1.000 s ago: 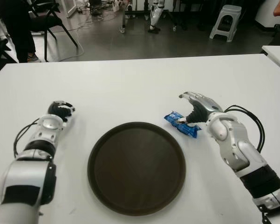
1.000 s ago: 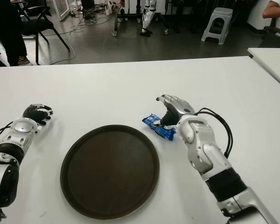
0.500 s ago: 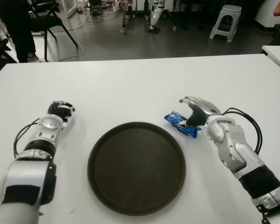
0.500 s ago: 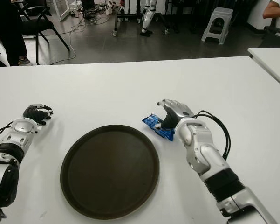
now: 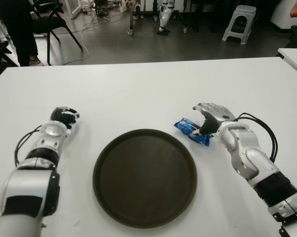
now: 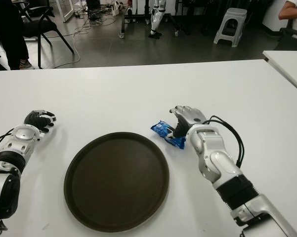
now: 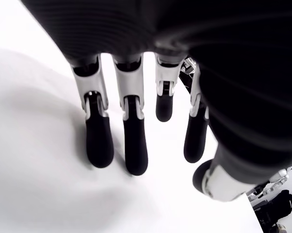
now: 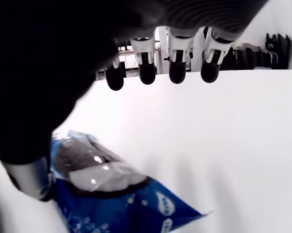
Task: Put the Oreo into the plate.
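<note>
The Oreo [image 5: 191, 131] is a small blue packet lying on the white table [image 5: 138, 94], just off the right rim of the round dark brown plate [image 5: 144, 177]. My right hand [image 5: 211, 116] hovers over the packet's right end. In the right wrist view its fingers [image 8: 177, 63] stretch out well beyond the Oreo [image 8: 111, 194] and the thumb sits beside the packet without closing on it. My left hand [image 5: 63, 116] shows left of the plate, and its fingers [image 7: 128, 141] hang relaxed with nothing in them.
A second white table [image 5: 294, 55] starts at the far right. Beyond the table's far edge are chairs [image 5: 49, 22], a grey stool [image 5: 239, 22] and a person's legs [image 5: 17, 29] on the dark floor.
My right hand has sunk lower and drawn a little closer over the Oreo's right end. The packet, the plate and the left hand have not moved.
</note>
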{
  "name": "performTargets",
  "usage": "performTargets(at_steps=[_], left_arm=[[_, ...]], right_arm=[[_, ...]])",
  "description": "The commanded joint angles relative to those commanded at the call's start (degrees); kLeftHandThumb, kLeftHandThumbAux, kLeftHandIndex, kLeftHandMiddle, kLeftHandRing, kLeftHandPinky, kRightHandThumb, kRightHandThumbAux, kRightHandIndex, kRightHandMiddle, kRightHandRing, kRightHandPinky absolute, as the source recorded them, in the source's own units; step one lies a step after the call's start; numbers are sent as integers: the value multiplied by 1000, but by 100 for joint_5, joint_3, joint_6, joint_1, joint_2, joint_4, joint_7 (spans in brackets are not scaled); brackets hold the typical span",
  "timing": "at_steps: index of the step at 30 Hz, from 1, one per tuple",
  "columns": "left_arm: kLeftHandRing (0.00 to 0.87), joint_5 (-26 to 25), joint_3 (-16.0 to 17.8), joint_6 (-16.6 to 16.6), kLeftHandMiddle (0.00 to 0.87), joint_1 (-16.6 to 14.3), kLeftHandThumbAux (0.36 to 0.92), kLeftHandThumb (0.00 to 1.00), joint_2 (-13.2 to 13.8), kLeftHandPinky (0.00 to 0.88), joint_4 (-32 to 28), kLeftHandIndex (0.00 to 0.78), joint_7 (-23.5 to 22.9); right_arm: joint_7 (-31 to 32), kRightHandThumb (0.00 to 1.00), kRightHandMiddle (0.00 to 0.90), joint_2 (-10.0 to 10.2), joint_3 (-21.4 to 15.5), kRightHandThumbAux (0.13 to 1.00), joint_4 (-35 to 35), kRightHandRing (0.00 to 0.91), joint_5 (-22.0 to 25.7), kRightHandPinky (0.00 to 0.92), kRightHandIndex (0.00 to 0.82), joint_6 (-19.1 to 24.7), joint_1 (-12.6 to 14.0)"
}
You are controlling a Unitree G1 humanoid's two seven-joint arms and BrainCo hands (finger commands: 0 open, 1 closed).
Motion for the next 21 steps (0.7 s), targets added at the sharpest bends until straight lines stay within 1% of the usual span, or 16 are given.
performTargets(at_steps=[8,12,21], left_arm=[[166,-28,48,-47,132,20,723,676,-2,209,9,398,12],[167,-9,34,9,126,-20,724,673,-7,220,-14,398,-4],[151,34,-12,33,119,-21,727,669,6,168,-12,397,-18]], right_arm=[[179,74,0,-12,56,613,55,0,-132,0,0,13,-41],[230,50,0,3,89,614,74,0,-196,0,0,47,-53],[318,38,0,29,142,618,84,0,-295,0,0,146,-77]])
